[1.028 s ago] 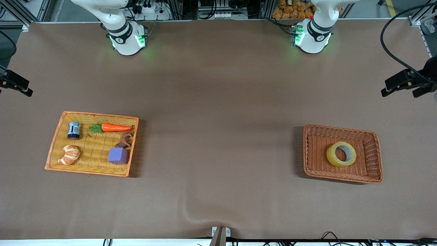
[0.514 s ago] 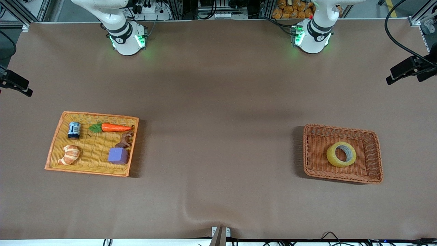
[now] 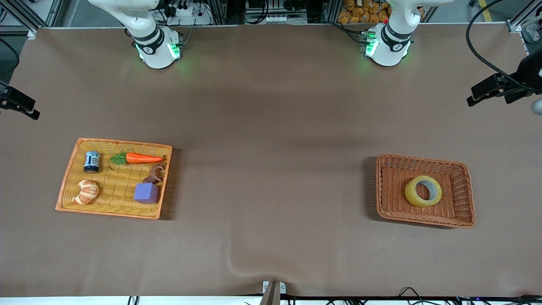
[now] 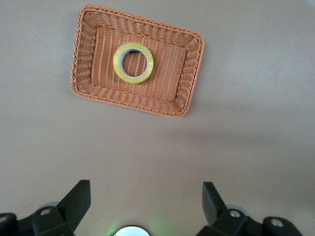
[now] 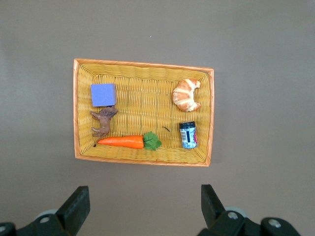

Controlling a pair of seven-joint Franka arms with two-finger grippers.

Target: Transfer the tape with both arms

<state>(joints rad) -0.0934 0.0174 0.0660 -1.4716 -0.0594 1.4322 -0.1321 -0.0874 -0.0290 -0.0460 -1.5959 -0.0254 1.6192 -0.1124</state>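
Note:
The tape (image 3: 411,192) is a yellowish ring lying flat in a brown wicker basket (image 3: 423,159) toward the left arm's end of the table. From high above, the left wrist view shows the tape (image 4: 118,62) in the basket (image 4: 138,103). My left gripper (image 4: 146,194) is open and empty, over bare table between the basket and its arm's base. Its black hand (image 3: 491,89) shows at the edge of the front view. My right gripper (image 5: 145,196) is also open and empty, high over the table beside a yellow tray (image 5: 142,64).
The yellow wicker tray (image 3: 114,144) toward the right arm's end holds a purple cube (image 3: 146,192), a croissant (image 3: 86,191), a carrot (image 3: 144,158), a small can (image 3: 91,162) and a brown animal figure (image 3: 155,173). A brown cloth covers the table.
The left arm's black hand at the edge of the front view has shifted slightly. The tape, basket, tray and right arm have not moved.

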